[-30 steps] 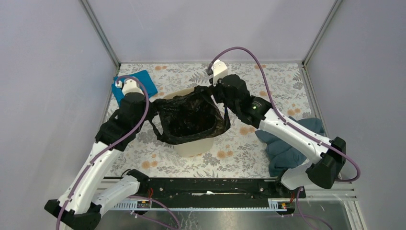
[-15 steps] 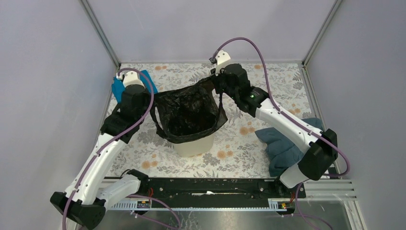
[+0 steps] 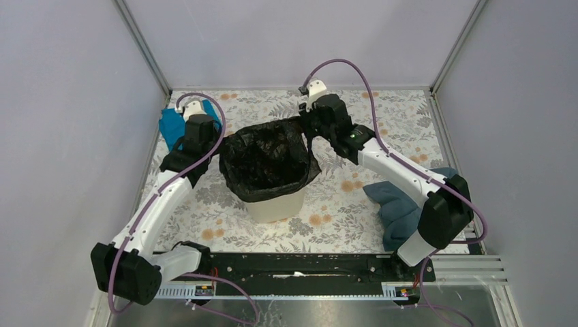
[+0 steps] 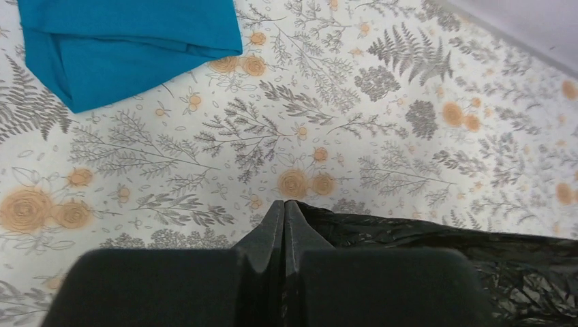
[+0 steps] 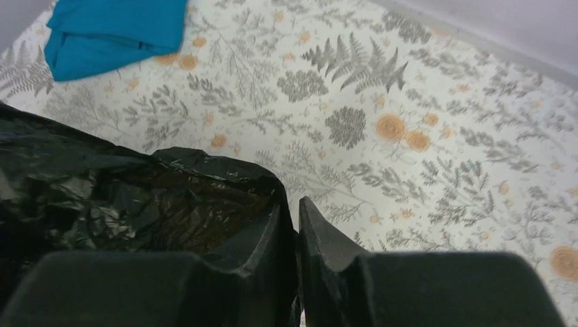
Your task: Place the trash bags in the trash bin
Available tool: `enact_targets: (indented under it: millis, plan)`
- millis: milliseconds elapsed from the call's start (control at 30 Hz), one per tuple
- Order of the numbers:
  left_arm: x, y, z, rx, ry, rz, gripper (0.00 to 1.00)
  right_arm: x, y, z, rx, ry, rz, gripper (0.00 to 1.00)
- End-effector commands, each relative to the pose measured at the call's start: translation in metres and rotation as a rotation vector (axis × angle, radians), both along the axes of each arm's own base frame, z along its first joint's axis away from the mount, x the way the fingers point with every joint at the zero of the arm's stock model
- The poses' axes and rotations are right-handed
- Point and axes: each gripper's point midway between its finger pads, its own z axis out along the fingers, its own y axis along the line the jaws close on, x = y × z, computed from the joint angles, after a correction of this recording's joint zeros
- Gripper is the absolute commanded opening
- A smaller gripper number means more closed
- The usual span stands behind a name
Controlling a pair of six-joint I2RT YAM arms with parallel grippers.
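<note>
The black trash bag (image 3: 269,163) lines the beige trash bin (image 3: 276,210) at the middle of the floral surface (image 3: 341,197), its mouth stretched wide. The left pincer (image 4: 284,212), clamped closed, pinches the rim at 9 o'clock. At 1 o'clock the right pincer (image 5: 298,208) stands slightly parted, with film draped over one finger (image 5: 269,225). A bright blue cloth (image 3: 170,125) lies at 10 o'clock.

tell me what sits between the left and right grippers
The black trash bag, its mouth stretched open from the left gripper to the right gripper, over the beige trash bin. The top view shows it.
</note>
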Motion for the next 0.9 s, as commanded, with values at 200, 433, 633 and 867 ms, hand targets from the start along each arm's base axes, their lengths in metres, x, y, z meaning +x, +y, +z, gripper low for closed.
enact_targets:
  millis: [200,433,633,867]
  plan:
    - [-0.040,-0.015,-0.059,-0.161,0.094,-0.045,0.00,-0.022,0.003,-0.028,0.215,0.148,0.050,0.23]
    - [-0.050,-0.013,-0.052,-0.188,0.071,-0.045,0.01,-0.036,0.009,-0.017,0.313,0.205,0.118,0.26]
    - [-0.065,-0.009,-0.037,-0.201,0.066,-0.044,0.43,-0.046,-0.013,-0.014,0.284,0.237,0.031,0.55]
    - [-0.101,0.009,-0.017,-0.192,0.062,0.013,0.78,-0.077,-0.052,0.020,0.294,0.271,-0.018,0.91]
